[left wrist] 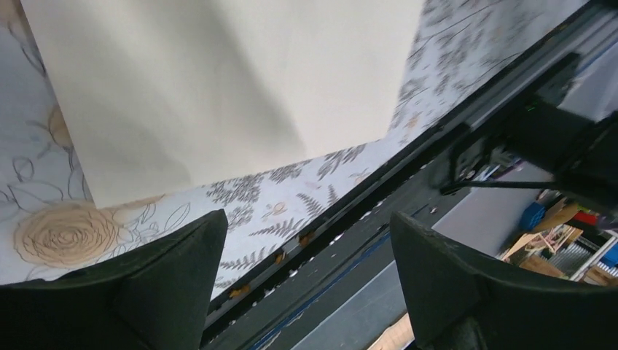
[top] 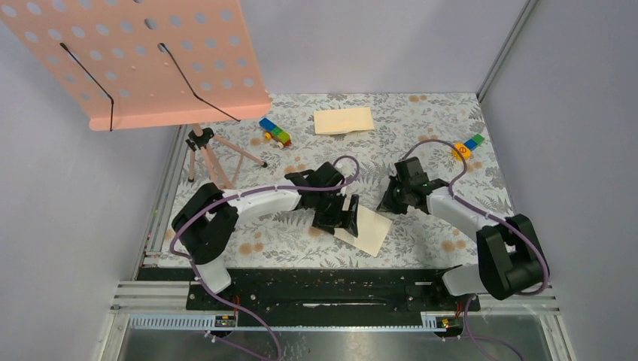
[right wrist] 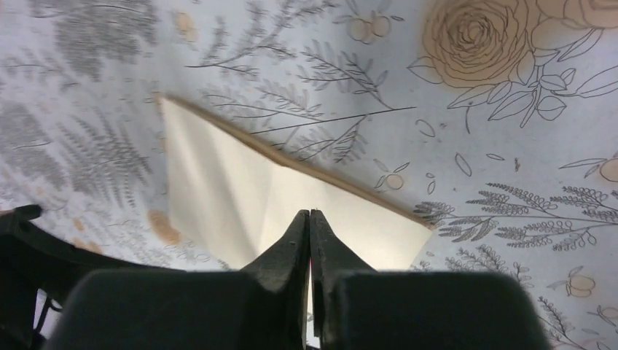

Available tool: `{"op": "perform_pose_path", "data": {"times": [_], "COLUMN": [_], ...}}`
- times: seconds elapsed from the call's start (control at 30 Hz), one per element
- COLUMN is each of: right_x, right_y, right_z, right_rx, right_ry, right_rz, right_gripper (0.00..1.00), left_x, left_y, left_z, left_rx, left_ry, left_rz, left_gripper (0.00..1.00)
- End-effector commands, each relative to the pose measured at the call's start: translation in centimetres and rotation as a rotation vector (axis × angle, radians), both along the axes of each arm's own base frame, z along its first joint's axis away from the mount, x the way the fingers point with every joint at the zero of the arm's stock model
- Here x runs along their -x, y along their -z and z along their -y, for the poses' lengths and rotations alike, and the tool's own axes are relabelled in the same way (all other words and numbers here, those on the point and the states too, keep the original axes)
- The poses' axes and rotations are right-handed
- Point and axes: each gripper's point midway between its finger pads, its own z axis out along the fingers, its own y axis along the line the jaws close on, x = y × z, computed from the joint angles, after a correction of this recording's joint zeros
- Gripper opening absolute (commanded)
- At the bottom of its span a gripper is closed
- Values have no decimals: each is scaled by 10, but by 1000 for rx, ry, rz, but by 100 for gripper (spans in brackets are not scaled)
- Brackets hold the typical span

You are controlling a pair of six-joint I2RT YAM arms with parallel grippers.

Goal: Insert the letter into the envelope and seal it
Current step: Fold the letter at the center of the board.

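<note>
The letter [top: 372, 232] is a pale cream sheet, apparently folded, lying flat near the table's front middle. It fills the top of the left wrist view [left wrist: 218, 87] and shows a crease in the right wrist view [right wrist: 226, 197]. My left gripper [top: 347, 218] is open and empty, over the letter's left edge, its fingertips [left wrist: 197, 240] spread wide. My right gripper [top: 385, 204] is shut, its tips [right wrist: 310, 213] over the letter's far right part; I cannot tell whether they touch it. The tan envelope [top: 344, 120] lies flat at the back middle, far from both grippers.
A pink perforated stand [top: 143, 60] on a tripod [top: 211, 154] overhangs the back left. Coloured toy blocks lie at the back [top: 275, 132] and back right [top: 467, 147]. A black rail [top: 323, 289] runs along the near edge, also in the left wrist view [left wrist: 408, 182].
</note>
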Motion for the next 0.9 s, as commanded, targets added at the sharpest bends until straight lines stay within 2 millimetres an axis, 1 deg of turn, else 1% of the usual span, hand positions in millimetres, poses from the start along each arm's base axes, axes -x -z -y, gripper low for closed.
{"op": "perform_pose_path", "data": {"times": [0.0,0.03,0.1,0.2,0.23,0.3,0.4,0.43,0.47,0.53,0.6,0.67,0.73,0.87], "right_x": [-5,0,12,41,50,66,83,87,90,97,98,96,91,77], "right_y": [-43,-46,-49,-39,-35,-25,-13,-9,-7,6,13,17,21,23], "right_z": [-1,3,10,21,26,34,36,34,30,27,26,26,26,35], "right_rx": [-15,-13,-15,-30,-35,-52,-114,-140,-176,-204,-210,-206,-193,-96], "right_ry": [-38,-26,13,97,130,204,280,292,303,316,325,326,325,314], "right_rz": [115,117,112,68,52,34,20,16,2,-28,-46,-48,-41,-16], "right_gripper": [9,13,14,14,16,28,47,49,50,50,48,45,44,44], "left_x": [-38,-45,-57,-72,-78,-84,-89,-88,-86,-80,-70,-58,-45,-9], "left_y": [-51,-52,-49,-40,-37,-27,-10,-4,2,14,27,36,39,29], "left_z": [17,17,13,8,6,4,6,8,8,9,5,-2,-7,-10], "left_rx": [110,111,100,93,84,58,42,42,38,27,12,-9,-15,0], "left_ry": [-20,-30,-69,-129,-148,-167,-179,-177,-174,-166,-154,-142,-133,-81], "left_rz": [163,172,188,185,188,198,185,173,156,121,89,66,39,7], "left_gripper": [83,83,83,80,80,81,81,81,81,81,81,81,81,81]}}
